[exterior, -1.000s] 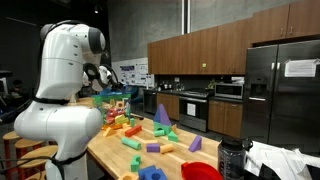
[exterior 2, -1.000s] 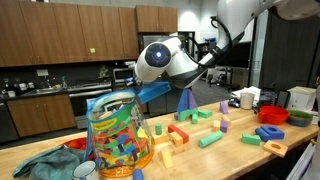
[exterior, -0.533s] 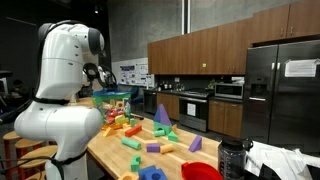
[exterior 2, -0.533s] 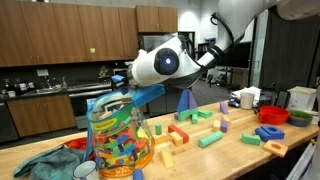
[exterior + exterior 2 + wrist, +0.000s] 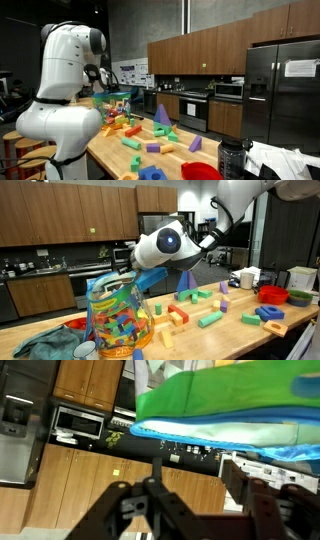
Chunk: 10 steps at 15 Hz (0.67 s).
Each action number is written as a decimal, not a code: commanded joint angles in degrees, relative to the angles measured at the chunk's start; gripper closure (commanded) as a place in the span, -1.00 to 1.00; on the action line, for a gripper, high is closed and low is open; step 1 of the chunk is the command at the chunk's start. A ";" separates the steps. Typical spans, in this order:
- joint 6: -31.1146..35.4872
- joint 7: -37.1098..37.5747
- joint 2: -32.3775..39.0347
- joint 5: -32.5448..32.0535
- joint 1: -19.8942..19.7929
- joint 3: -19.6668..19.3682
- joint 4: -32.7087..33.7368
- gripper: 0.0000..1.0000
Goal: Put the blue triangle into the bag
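Note:
In an exterior view, a clear bag (image 5: 115, 320) stuffed with coloured blocks stands on the wooden table (image 5: 240, 335). My gripper (image 5: 137, 273) hangs at the bag's mouth. The bag's bright blue flap hangs slanted beside the gripper, over the rim. I cannot tell whether the fingers still touch it. In the wrist view the gripper (image 5: 195, 485) has its jaws apart with only cabinet fronts showing between them, and the bag's green and blue top (image 5: 230, 400) fills the upper part. The robot's body hides little of the bag (image 5: 113, 99) here.
Loose blocks lie scattered along the table (image 5: 150, 160), among them a purple cone (image 5: 185, 281) and a green bar (image 5: 209, 319). A red bowl (image 5: 274, 296), a white cup (image 5: 246, 279) and a teal cloth (image 5: 40, 343) also lie on it. Kitchen cabinets stand behind.
The jaws have spread wider. The gripper head has turned slightly and dipped toward the bag's mouth, and the bag's blue flap sits a little lower at the rim.

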 commanded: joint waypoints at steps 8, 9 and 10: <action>-1.23 4.30 -0.91 -1.78 -2.05 0.00 -0.12 -1.00; -2.58 5.96 -0.92 -2.42 -2.00 -0.09 -0.20 -1.00; -3.64 7.30 -0.85 -2.85 -2.08 -0.17 -0.33 -1.00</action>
